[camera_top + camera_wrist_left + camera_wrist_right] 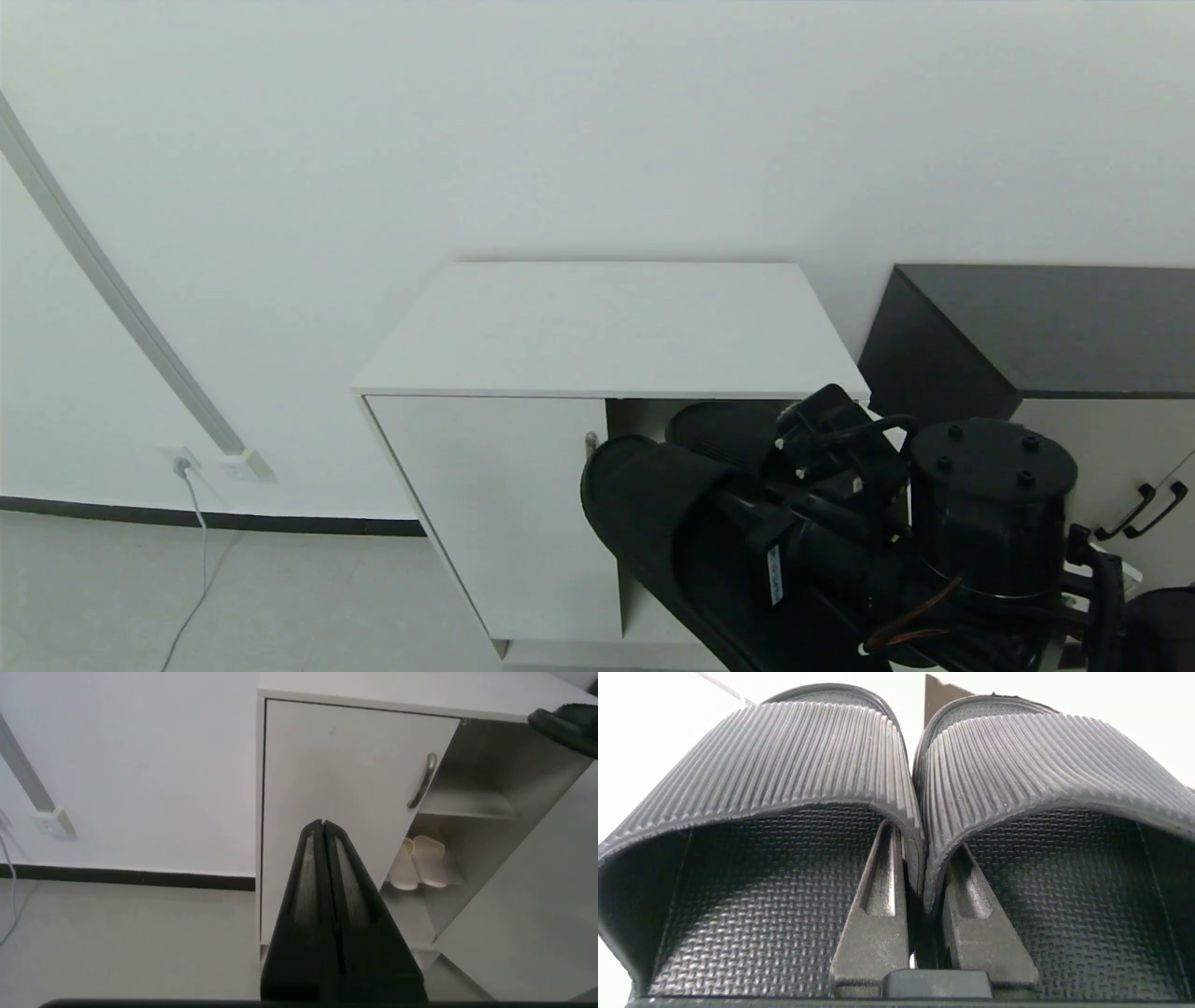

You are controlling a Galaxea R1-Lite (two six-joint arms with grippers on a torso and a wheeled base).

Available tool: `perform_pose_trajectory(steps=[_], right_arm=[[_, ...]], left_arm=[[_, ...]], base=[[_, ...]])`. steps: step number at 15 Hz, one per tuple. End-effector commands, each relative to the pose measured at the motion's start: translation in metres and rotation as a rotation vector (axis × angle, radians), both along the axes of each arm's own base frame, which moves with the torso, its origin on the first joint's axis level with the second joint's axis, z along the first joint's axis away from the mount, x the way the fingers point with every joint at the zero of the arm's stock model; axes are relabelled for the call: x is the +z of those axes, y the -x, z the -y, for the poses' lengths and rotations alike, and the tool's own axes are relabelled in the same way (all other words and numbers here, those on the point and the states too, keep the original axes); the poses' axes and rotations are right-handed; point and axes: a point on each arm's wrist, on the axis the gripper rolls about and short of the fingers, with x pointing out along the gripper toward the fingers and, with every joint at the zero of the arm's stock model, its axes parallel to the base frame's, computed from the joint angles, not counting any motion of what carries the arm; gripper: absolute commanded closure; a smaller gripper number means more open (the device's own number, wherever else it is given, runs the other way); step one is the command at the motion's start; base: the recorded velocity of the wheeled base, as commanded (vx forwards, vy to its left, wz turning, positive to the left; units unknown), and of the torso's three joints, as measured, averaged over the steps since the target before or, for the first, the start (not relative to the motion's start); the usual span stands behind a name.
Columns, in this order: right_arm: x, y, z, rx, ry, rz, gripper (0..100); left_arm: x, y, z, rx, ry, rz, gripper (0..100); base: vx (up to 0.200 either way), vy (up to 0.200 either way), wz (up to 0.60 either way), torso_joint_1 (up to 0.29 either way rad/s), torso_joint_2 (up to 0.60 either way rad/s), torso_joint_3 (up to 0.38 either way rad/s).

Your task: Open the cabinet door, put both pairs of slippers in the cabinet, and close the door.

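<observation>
We hold the black slippers (644, 504) in the right gripper (923, 845). Its jaws pinch the pair's two inner walls, just before the open right half of the white cabinet (597, 327). The left gripper (322, 829) faces the closed left door (327, 793), jaws pressed together on nothing. Inside the cabinet, white slippers (418, 861) lie on a board below a shelf (467, 807). The open door leaf (542, 915) stands on the right, and a dark cabinet (1027, 317) sits just beside. Bare floor (280, 597) lies to the left, with a socket (179, 459) and cable (201, 551) near the wall.
</observation>
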Motion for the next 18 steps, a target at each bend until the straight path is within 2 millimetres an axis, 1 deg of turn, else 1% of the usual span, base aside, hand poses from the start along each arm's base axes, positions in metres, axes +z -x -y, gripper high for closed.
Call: perform_pose_trajectory(steps=[1,10,18], right_arm=[[-0.0007,0.0004,-0.0002,0.001,0.002,-0.002,100],[-0.0042,0.0023,0.0001,0.007,0.009,-0.008,100],[-0.0069,0.0041,-0.0011,0.015,0.019,-0.013,100]], left_arm=[[0.0,0.0,0.0,0.0,0.001,0.0,100],[0.0004,0.0001,-0.0001,0.006,0.005,0.001,100],[0.0,0.0,-0.0001,0.006,0.005,0.0,100]], base=[[0.0,0.0,0.0,-0.222,0.52,0.295],[0.0,0.0,0.0,-0.221,0.54,0.315],[0.0,0.0,0.0,-0.173,0.5,0.32]])
